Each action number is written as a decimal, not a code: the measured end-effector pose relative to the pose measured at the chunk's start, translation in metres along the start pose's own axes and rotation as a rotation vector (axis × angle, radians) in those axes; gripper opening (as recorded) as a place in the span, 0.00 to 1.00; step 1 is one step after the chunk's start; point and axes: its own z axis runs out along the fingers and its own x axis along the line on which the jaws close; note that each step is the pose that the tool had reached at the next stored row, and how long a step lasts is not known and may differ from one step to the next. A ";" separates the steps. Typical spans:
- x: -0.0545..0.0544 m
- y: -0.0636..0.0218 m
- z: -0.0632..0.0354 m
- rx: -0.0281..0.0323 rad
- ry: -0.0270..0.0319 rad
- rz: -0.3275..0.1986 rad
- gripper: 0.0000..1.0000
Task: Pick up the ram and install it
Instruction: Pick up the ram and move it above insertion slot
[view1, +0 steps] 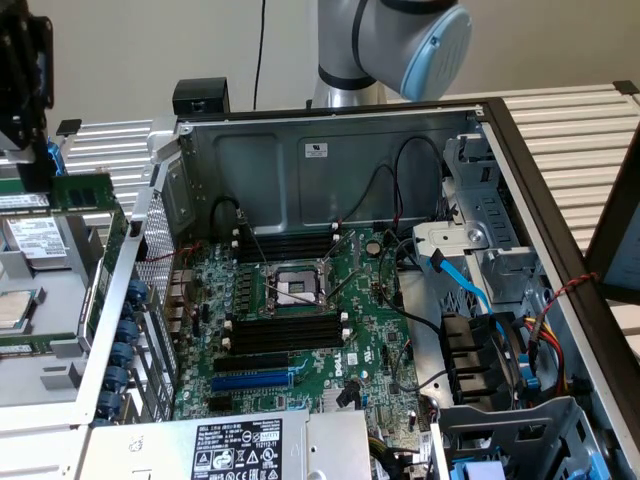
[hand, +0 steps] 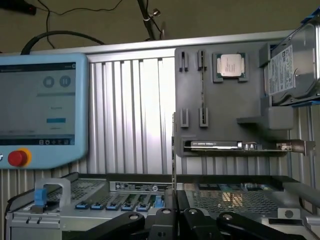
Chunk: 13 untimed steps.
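The ram (view1: 85, 189) is a thin green board stick held in the air at the exterior view's left, above the grey parts tray (view1: 45, 375) and outside the open computer case. My gripper (view1: 40, 180) is shut on the middle of it. In the wrist view the ram (hand: 173, 150) appears edge-on as a narrow upright strip rising from between my black fingers (hand: 164, 222), with my gripper (hand: 175, 215) shut on it. The motherboard's black memory slots (view1: 285, 330) lie inside the case, well to the right of and below the ram.
The open case holds the motherboard (view1: 370, 330), a CPU socket (view1: 295, 285), a blue slot (view1: 250, 380), cables and a power supply (view1: 240, 445). The parts tray carries a hard drive (hand: 292, 65), a CPU (hand: 230, 65) and a card (hand: 215, 145). A teach pendant (hand: 40, 110) stands nearby.
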 end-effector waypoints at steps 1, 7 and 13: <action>0.000 -0.0038 -0.0002 -0.0001 0.0000 0.000 0.12; -0.001 -0.0267 -0.0011 -0.0001 0.0001 0.000 0.12; -0.003 -0.0500 -0.0020 0.0000 0.0000 0.000 0.12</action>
